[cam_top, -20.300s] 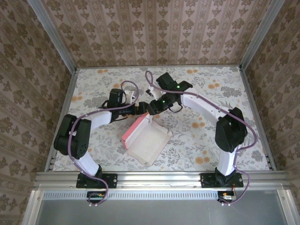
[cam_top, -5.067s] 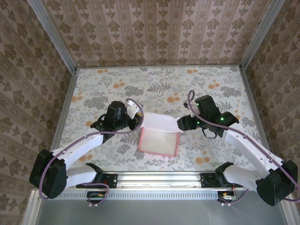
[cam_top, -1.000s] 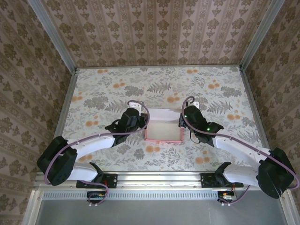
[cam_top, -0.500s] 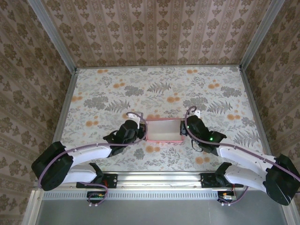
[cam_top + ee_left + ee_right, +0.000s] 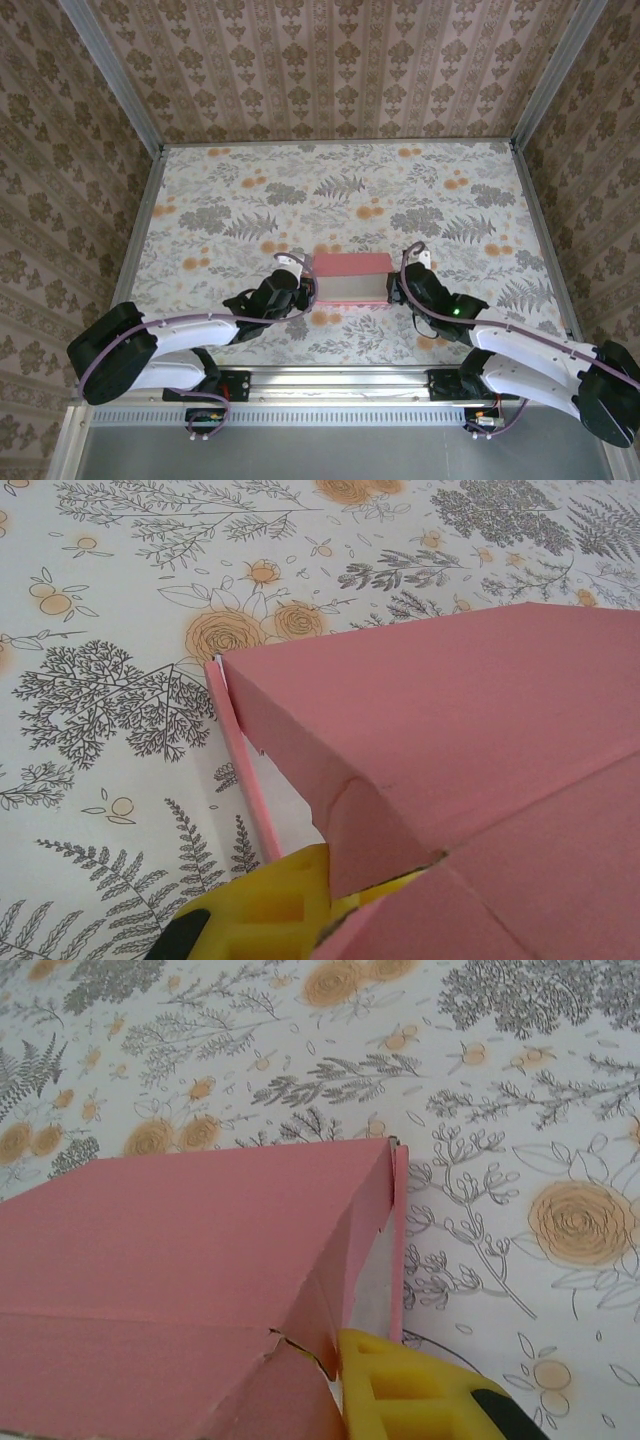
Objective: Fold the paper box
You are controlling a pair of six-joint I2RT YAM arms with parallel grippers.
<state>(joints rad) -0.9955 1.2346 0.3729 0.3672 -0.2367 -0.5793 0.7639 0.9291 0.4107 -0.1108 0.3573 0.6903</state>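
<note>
The paper box [image 5: 350, 277] lies low on the flowered table, its pink lid folded only partway over the top. My left gripper [image 5: 305, 289] is at the box's left end and my right gripper [image 5: 393, 288] at its right end. In the left wrist view the pink box [image 5: 450, 730] has a corner flap pinched at the left gripper [image 5: 345, 880], beside a yellow finger [image 5: 260, 910]. In the right wrist view the box [image 5: 190, 1230] has its side flap against a yellow finger [image 5: 420, 1395] of the right gripper [image 5: 335, 1360]. The other finger is hidden under the lid.
The floral tabletop [image 5: 330, 190] stretches open behind the box. A metal rail [image 5: 340, 375] runs along the near edge close to both arms. Patterned walls [image 5: 330, 70] enclose the back and sides.
Both grippers have drawn toward the near edge and swung the lid down. The pale inside seen a second ago is now only partly covered by the pink face.
</note>
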